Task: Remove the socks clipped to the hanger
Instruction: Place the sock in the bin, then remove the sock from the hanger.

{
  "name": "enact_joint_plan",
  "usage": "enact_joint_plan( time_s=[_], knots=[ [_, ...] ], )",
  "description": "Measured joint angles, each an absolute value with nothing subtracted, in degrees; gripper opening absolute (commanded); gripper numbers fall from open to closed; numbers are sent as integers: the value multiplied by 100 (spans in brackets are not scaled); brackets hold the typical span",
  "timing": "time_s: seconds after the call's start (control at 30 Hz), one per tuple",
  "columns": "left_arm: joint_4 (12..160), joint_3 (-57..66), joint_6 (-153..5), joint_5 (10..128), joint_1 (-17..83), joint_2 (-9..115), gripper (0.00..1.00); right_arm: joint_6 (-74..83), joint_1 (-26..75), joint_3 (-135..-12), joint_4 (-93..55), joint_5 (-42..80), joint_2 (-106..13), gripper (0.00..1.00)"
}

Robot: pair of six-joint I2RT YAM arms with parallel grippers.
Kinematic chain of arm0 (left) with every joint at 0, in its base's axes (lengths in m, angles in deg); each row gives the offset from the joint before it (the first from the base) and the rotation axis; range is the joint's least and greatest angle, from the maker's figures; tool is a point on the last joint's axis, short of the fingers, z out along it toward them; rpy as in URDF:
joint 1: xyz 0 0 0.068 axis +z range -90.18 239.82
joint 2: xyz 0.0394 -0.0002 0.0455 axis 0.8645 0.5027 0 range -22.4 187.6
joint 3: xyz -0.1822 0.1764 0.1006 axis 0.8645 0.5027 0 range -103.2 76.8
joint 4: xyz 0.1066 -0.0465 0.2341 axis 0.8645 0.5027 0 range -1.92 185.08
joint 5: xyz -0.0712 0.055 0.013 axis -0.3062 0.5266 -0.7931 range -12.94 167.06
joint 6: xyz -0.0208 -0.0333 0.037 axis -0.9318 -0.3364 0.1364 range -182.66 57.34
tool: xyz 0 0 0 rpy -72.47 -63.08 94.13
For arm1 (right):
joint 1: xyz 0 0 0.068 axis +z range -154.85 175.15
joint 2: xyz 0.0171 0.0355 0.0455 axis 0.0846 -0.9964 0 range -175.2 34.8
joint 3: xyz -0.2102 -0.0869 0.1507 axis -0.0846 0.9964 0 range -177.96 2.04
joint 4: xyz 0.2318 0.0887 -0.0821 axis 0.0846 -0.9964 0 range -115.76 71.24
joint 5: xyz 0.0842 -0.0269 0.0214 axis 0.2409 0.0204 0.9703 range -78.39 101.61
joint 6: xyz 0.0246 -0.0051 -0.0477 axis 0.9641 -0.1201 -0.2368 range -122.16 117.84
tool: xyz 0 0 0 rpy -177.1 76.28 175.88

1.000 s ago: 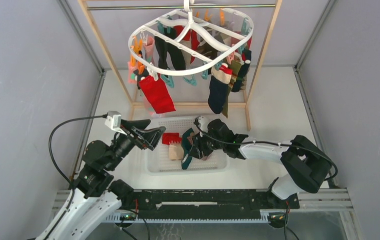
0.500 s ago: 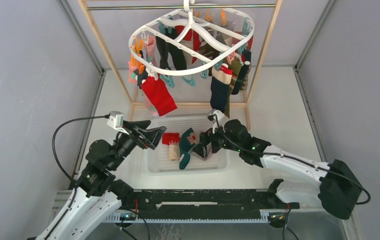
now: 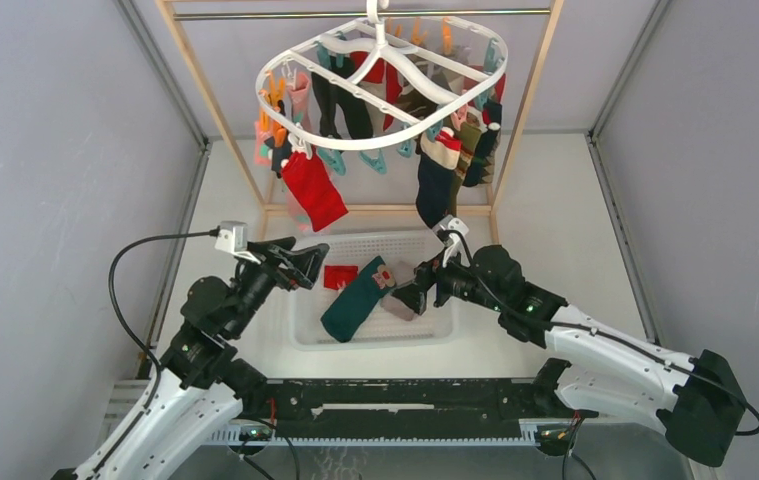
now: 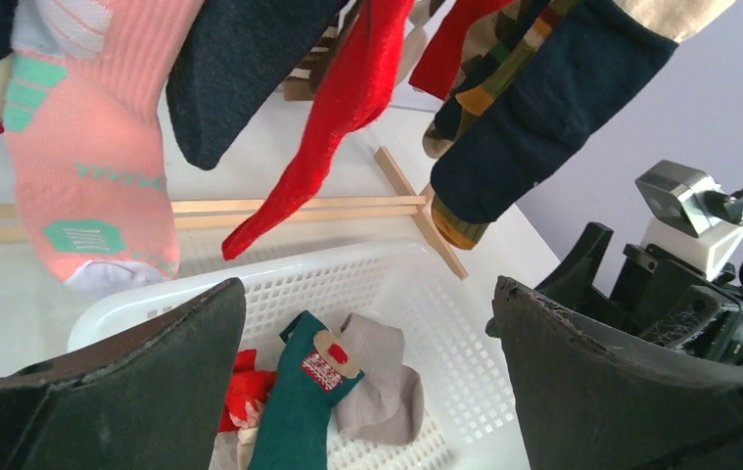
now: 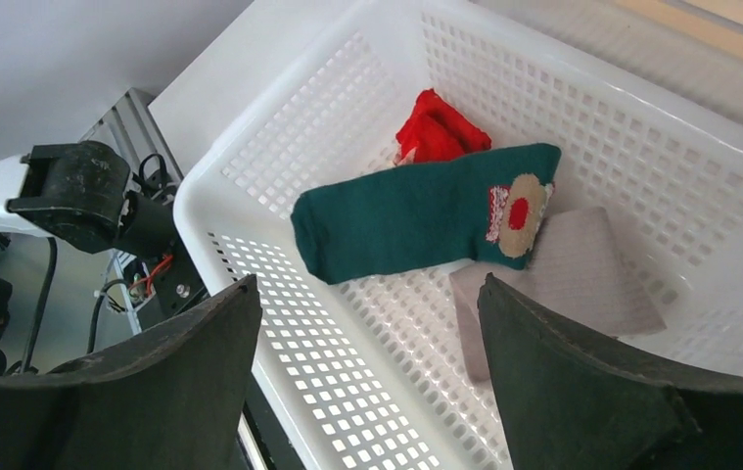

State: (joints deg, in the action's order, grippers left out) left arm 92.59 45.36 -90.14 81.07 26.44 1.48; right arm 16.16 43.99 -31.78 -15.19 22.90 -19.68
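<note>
The socks (image 3: pixel 345 105) hang in a cluster from the hanger (image 3: pixel 380 52), a white oval ring with curved crossbars hooked on the rail of a wooden rack (image 3: pixel 210 100) at the far side of the table (image 3: pixel 555 230). At the ring's near left a bright red sock (image 3: pixel 313 190) dangles lowest. At the near right hangs a navy sock (image 3: pixel 433 185) with a cream and red cuff. From the left wrist view a salmon pink sock (image 4: pixel 93 166) with teal marks hangs close on the left.

Below and just in front of the rack sits a white mesh basket (image 3: pixel 375 341). A dark teal sock (image 3: pixel 353 300) lies slantwise in it, its patterned cuff toward the far right. A grey sock (image 3: pixel 402 300) lies partly under that cuff, and a crumpled red sock (image 3: pixel 340 276) is at the far left of the basket, touching the teal one.

The left gripper (image 3: pixel 310 268) hovers over the basket's left rim with its jaws wide apart and nothing between them, pointing toward the hanging socks. The right gripper (image 3: pixel 417 288) is above the right part of the basket, near the grey sock, its jaws also spread. In its wrist view the teal sock (image 5: pixel 416 220) lies flat in the basket beyond the fingers, not gripped.
</note>
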Motion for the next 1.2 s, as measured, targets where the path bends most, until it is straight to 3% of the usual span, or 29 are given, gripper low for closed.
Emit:
enact_joint_plan(
  time_s=[0.83, 1.2],
  knots=[
    [9268, 4704, -8900, 8938, 2644, -137, 100, 1726, 4508, -4094, -903, 2058, -2720, 85],
    [8920, 4506, -8610, 8868, 2644, 832, 100, 1726, 4510, -4194, -966, 1977, -2801, 85]
  ],
)
